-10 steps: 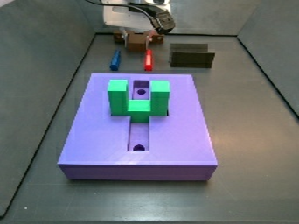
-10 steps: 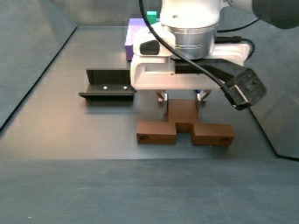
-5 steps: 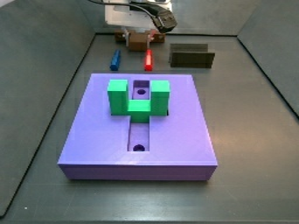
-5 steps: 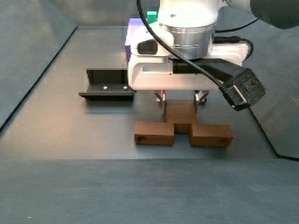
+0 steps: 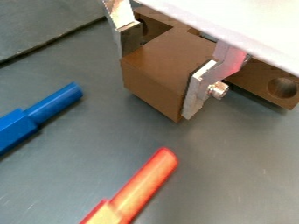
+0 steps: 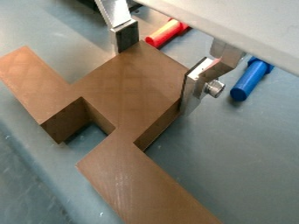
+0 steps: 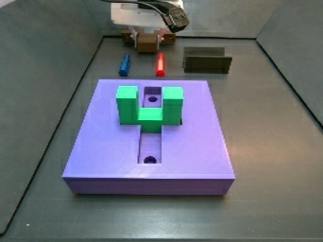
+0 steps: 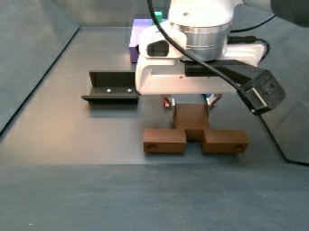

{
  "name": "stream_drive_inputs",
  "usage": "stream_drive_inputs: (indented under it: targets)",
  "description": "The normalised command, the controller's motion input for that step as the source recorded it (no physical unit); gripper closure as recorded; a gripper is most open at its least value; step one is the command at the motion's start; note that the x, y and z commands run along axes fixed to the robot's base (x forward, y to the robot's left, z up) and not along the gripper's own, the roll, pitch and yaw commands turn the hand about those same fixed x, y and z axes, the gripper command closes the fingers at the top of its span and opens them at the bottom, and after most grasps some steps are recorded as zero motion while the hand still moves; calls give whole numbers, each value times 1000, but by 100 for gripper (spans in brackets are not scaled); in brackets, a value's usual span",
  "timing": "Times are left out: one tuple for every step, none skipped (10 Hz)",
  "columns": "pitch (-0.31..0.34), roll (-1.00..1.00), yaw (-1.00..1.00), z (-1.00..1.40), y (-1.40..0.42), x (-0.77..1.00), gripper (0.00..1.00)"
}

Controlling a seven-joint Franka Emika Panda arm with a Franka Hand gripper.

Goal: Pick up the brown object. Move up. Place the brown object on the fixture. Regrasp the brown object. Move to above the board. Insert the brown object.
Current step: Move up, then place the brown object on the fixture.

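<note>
Pincer (image 6: 162,54) straddles brown object's (image 6: 111,101) middle block, fingers (image 6: 200,79) against its sides, fixture (image 8: 108,88) at 9 o'clock.

Matt wood-coloured brown object (image 6: 122,87); gripper (image 6: 158,54) jaws silver metal.

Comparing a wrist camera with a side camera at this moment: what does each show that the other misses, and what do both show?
Only a wrist view shows close up the gripper jaws straddling the middle block. Only a side view shows the large purple board bearing the green block, and the dark olive fixture. Both show the tan-brown wooden bar, the blue peg and the red peg.
</note>
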Motion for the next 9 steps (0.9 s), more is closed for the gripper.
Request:
stream_drive_inputs:
  targets:
    - [1, -12, -50, 817, -87, 23, 100]
    - [42, 10, -45, 615, -63, -27, 100]
    - [34, 59, -18, 245, -24, 6, 100]
    - [0, -11, 0, -6, 0, 0, 100]
    - [0, -54, 0, -31, 0, 0, 100]
    - [-89, -123, 0, -3, 0, -14, 100]
    - [0, -169, 0, 0, 34, 0, 100]
    - [0, -286, 0, 0, 46, 174, 100]
    - [-46, -266, 0, -14, 9, 0, 100]
